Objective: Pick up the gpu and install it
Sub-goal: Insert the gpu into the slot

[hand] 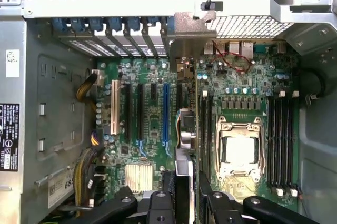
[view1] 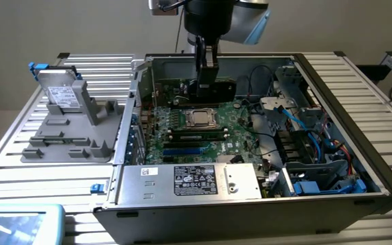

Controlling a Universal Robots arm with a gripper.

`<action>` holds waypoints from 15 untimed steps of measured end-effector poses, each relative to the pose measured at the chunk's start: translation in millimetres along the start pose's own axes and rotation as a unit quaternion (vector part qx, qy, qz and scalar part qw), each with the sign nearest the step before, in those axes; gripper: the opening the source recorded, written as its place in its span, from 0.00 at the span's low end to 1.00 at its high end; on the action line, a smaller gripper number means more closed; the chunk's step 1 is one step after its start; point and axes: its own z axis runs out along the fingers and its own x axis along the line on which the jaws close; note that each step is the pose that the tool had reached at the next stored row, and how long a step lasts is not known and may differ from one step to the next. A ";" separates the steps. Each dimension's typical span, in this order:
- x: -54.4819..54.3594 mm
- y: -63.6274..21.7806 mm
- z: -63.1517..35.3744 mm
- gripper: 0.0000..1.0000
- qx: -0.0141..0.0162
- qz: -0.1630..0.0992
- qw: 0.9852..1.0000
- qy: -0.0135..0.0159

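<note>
My gripper [view1: 207, 76] hangs down into the open computer case [view1: 332, 92] and is shut on the gpu [view1: 214, 91], a flat black card held upright above the far part of the green motherboard [view1: 182, 148]. In the wrist view the gpu [hand: 185, 124] shows edge-on between my two black fingers [hand: 158, 205], with its silver end bracket [hand: 192, 29] at the case's slot wall. The card hovers over the board between the blue expansion slot [hand: 166, 113] and the processor socket [hand: 239, 148]. I cannot tell whether its lower edge touches a slot.
A silver hard drive [view1: 63, 94] with blue tabs stands on a grey fixture [view1: 67, 138] at the exterior view's left. The power supply [view1: 196, 181] fills the case's near side. Blue cables and drive bays [view1: 312, 153] crowd the exterior view's right. A white slot [hand: 113, 105] lies beside the black ones.
</note>
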 end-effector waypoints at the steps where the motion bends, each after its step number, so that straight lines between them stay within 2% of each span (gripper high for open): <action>1: 0.4 2.3 1.1 0.28 0.001 0.000 1.000 0.000; 6: 2.8 11.3 8.7 0.28 0.002 0.000 1.000 -0.001; 9: 4.3 12.3 11.3 0.28 0.002 0.000 1.000 -0.001; 15: 8.4 12.8 22.6 0.28 0.002 0.000 1.000 -0.002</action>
